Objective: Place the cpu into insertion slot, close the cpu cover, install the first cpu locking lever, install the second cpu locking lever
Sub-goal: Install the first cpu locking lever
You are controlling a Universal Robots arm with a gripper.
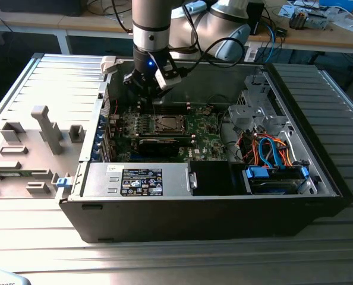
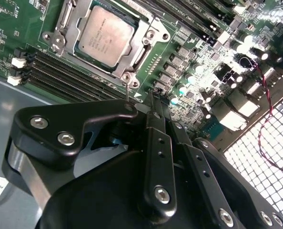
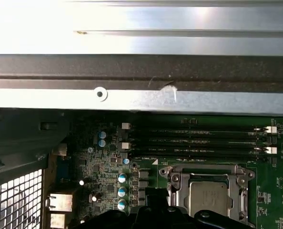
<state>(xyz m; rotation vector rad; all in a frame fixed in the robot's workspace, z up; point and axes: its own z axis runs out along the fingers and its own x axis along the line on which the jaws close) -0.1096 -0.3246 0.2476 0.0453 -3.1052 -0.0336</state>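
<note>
The black robot gripper [image 1: 145, 83], fingers together and empty, hovers above the green motherboard [image 1: 203, 127]; the dull silver-grey square cpu [image 2: 106, 38] sits in the silvery-rimmed insertion slot [image 2: 67, 28].

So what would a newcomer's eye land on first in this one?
Probably the black hand hanging inside the open computer case, just above the green motherboard. In both wrist views the cpu sits in the insertion slot with the silvery cpu cover framing it. At the case front, the labelled power-supply box also stands out.
</note>
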